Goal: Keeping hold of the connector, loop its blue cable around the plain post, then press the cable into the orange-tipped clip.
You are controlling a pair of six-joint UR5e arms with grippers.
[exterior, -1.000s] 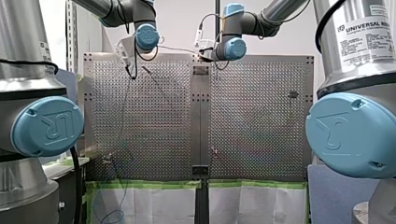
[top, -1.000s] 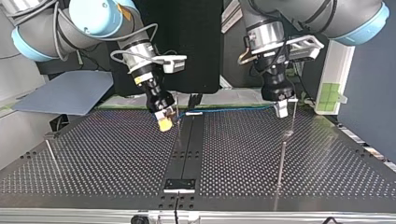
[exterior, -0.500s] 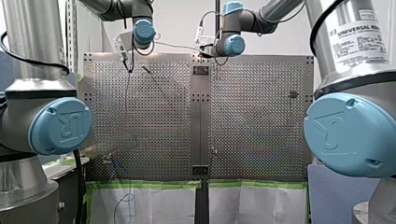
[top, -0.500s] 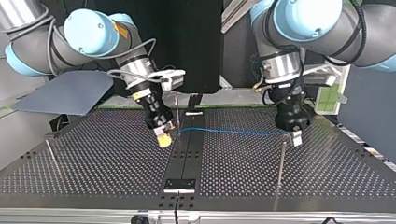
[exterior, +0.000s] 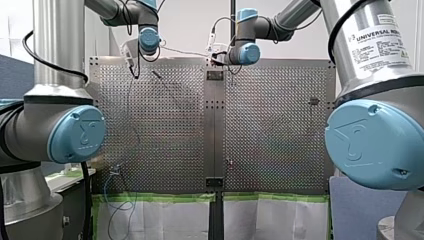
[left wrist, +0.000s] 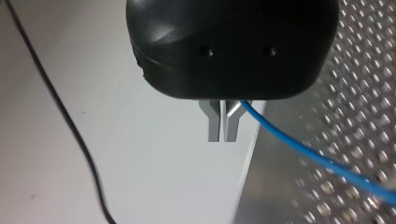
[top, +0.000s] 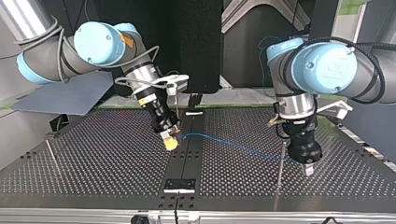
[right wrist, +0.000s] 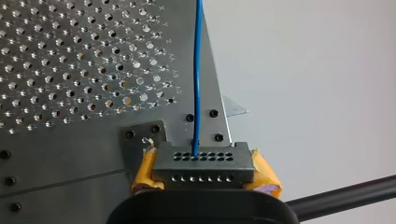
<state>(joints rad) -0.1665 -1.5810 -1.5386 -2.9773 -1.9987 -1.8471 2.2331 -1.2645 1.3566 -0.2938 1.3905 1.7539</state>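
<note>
1. My right fingers are clamped on the connector, with a yellow pad on each side, low over the bench beside its centre strip. A hard pull along the cable could drag the connector out.
2. My left fingers are pinched together on the cable, just past the post. The cable runs nearly straight between both arms. With so little slack, looping may bend the thin post or make the cable ride up off it.
3. Whether the cable touches the post, I cannot tell; I cannot pick out the clip.
4. Bare bench lies all around the post. Its edge is nearer at the top view's bottom.
</note>
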